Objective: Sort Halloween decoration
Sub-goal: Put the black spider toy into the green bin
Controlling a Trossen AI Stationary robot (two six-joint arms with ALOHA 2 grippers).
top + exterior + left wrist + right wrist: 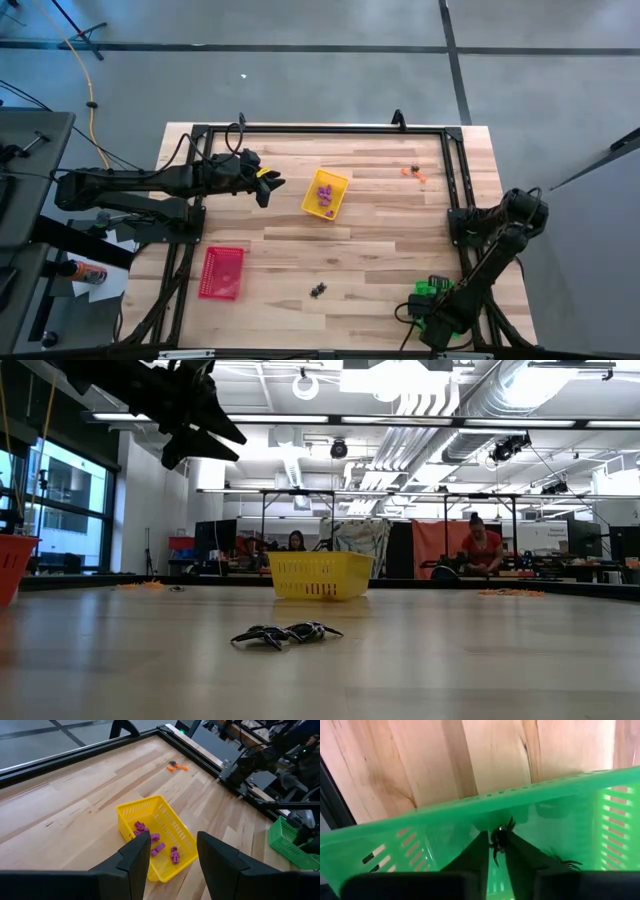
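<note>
Pale wooden planks are making up the table (380, 250), and a black frame (330, 128) is running along its far edge and down both sides, leaving a wide bare stretch in the middle for the arms to cross. Nearest the far side, the yellow tray (326, 194) is sitting with purple trinkets (156, 842) lying loose inside it; the red tray (222, 272) is resting near the left edge, and the green tray (432, 291) is sitting at the near right corner, close to the frame. Stretching in from the left, the left arm is reaching level over the boards, and the left gripper (268, 186) is hovering in the air just beside the yellow tray, its fingers (135, 857) spread apart with nothing between them. Folding back from its base on the right, the right arm is bending down toward the near corner, and the right gripper (496, 851) is dipping inside the green tray, its fingers standing close together and pinching a black spider (500, 839) at the tips. A second black spider (566, 864) is lying on that tray's floor just beside them. Out on the open boards near the front edge, a small clump of black trinkets (318, 290) is lying well apart from every tray. A few orange trinkets (414, 173) are lying near the far right corner, close to the frame.
</note>
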